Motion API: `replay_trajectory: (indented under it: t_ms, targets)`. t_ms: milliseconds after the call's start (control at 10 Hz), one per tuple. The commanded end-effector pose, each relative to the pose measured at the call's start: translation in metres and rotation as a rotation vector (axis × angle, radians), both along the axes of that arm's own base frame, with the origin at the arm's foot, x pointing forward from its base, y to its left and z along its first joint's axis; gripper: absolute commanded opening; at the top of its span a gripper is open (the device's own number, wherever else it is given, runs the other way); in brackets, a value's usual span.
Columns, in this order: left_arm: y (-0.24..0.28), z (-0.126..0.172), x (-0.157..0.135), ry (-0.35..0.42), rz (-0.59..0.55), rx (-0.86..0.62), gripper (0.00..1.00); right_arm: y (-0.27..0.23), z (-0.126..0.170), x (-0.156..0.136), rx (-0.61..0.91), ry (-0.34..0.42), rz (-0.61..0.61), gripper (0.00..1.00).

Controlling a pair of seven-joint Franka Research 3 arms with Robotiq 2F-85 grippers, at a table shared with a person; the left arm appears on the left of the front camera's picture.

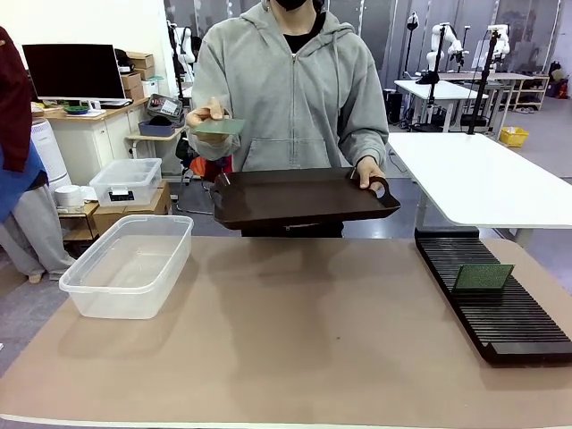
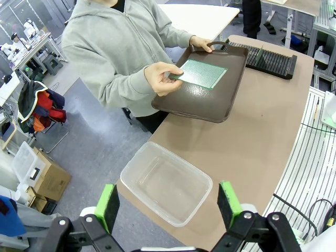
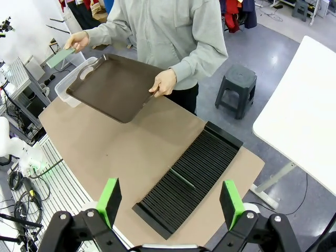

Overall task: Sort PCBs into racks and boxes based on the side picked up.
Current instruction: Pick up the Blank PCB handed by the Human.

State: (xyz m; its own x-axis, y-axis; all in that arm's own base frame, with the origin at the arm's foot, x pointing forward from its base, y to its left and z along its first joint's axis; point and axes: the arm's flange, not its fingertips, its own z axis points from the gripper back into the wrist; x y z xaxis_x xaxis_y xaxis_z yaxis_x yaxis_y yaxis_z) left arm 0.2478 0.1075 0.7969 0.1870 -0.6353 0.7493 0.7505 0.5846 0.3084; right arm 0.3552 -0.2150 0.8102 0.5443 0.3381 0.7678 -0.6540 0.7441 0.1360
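Count two PCBs: one pinched flat in the person's hand at chest height, above the left end of the tray; the other standing on edge in a slot of the rack, at the table's right. Count one rack, one tub at the table's left, and one tray, gripped at its handle by the person's other hand. Count two tools, left gripper and right gripper, both spread wide with nothing between the pads, high over the table. Get the held PCB's pale, dotted face from the left wrist view, a darker green face from the front. See the racked PCB broadside from the front, as a thin line from the right wrist view.
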Motion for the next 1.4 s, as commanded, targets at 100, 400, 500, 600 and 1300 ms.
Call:
replay_trajectory:
  t_ms: [100, 400, 500, 600, 1300]
  targets:
    - [-0.001, -0.002, 0.000, -0.004, -0.018, -0.004, 1.00, 0.001, 0.000, -0.002, 0.012, 0.000, 0.008, 1.00]
    - [-0.001, -0.002, 0.000, -0.004, -0.018, -0.004, 1.00, 0.001, 0.000, -0.002, 0.012, 0.000, 0.008, 1.00]
    - [-0.001, -0.002, 0.000, -0.004, -0.018, -0.004, 1.00, 0.001, 0.000, -0.002, 0.012, 0.000, 0.008, 1.00]
    - [-0.001, -0.002, 0.000, -0.004, -0.018, -0.004, 1.00, 0.001, 0.000, -0.002, 0.012, 0.000, 0.008, 1.00]
    - [-0.010, 0.001, 0.017, 0.504, 0.075, -0.128, 1.00, 0.001, 0.000, -0.002, 0.012, 0.000, 0.008, 1.00]
